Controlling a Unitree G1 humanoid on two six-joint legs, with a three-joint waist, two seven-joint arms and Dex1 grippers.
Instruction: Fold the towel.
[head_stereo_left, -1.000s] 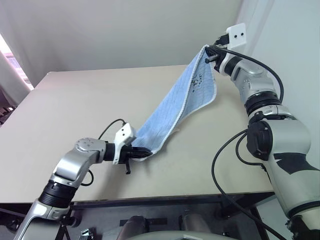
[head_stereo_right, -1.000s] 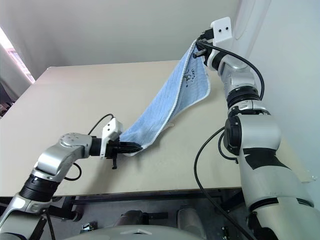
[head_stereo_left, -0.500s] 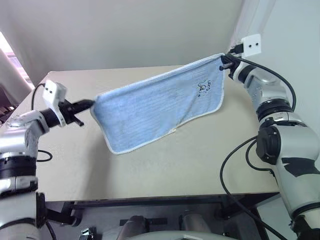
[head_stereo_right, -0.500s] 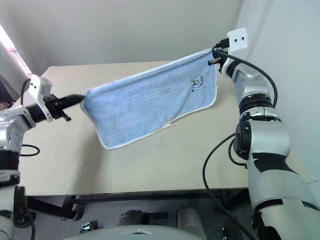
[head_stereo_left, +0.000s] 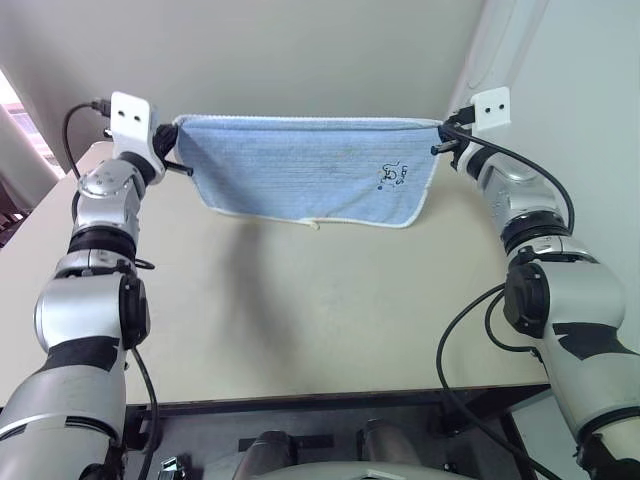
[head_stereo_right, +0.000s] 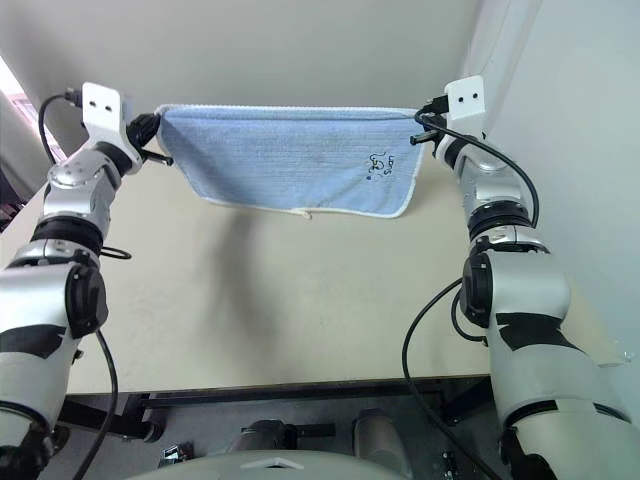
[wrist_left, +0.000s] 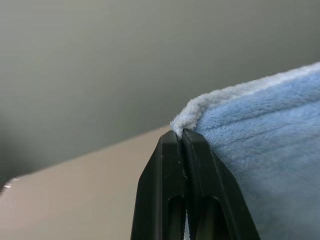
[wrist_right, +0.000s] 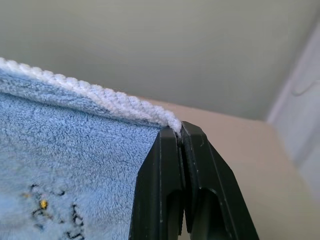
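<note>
Left gripper (head_stereo_left: 172, 143) raised at about 10 o'clock in the head view, jaws pinched tight on the upper left corner of the towel (head_stereo_left: 305, 172). In the left wrist view, two black fingers (wrist_left: 165, 195) pressed flat together, white stitched edging caught right at their tips, blue terry running off to one side.

Towel stretched out flat in the air between both grippers, upper hem taut and nearly level, well clear of the desk (head_stereo_left: 300, 310). Light blue cloth, cream edging all round. Lower hem hanging free, slanting in from each held corner, so the sheet is narrower at the bottom than at the top. Small white loop tag (head_stereo_left: 313, 224) dangling from the lower hem near the middle, around 6 o'clock of the cloth. Small dark ink marks (head_stereo_left: 392, 176) toward 4 o'clock of the cloth, near the right-hand side. Soft shadow of the towel on the desk below and to the left of centre.

Right gripper (head_stereo_left: 442, 142) raised at about 2 o'clock in the head view, level with the left, jaws clamped on the upper right corner. In the right wrist view, fingers (wrist_right: 165, 195) closed with the white edging nipped at the tips, ink marks (wrist_right: 55, 210) visible on the cloth just beside them. Black cable looping down from the right wrist along the arm.
</note>
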